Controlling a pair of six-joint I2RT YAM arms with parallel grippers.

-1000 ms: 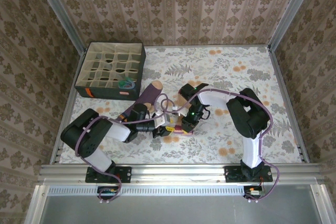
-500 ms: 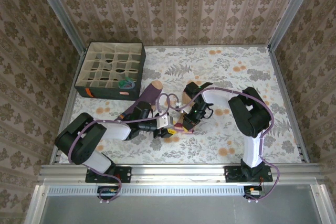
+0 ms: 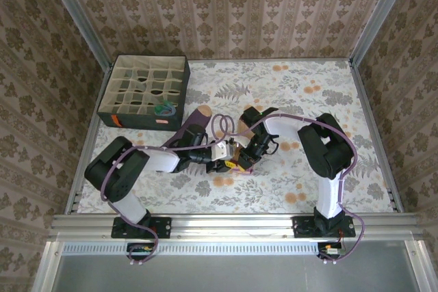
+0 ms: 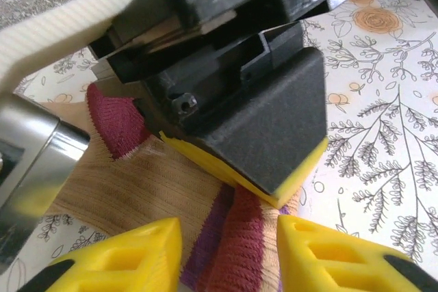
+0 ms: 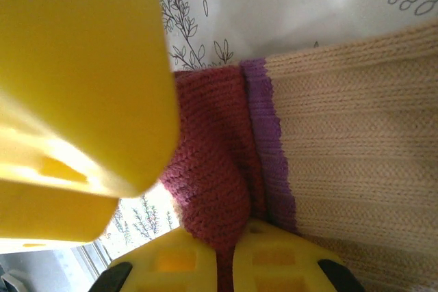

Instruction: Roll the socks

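The peach sock (image 4: 130,182) lies flat on the floral cloth, with its maroon heel (image 4: 116,121) to the left. Its maroon and purple striped cuff (image 4: 239,251) runs between the tips of my left gripper (image 4: 229,258), which stands open astride it. My right gripper (image 5: 229,261) is shut on a fold of the maroon cuff (image 5: 212,182); its black and yellow finger (image 4: 274,148) comes down on the sock right in front of the left one. From above, both grippers (image 3: 226,165) (image 3: 241,161) meet at mid-table. The purple sock (image 3: 194,122) lies behind the left arm.
A dark grid-compartment box (image 3: 109,104) stands at the back left, and a blue-grey sock (image 3: 164,109) sits in its near right cell. Metal rails border the table on the left and right. The right arm's elbow (image 3: 325,145) rises to the right of the grippers.
My left gripper has slid to the right and a little back, closing up on the right gripper over the peach sock. The right gripper has barely shifted and stays shut.
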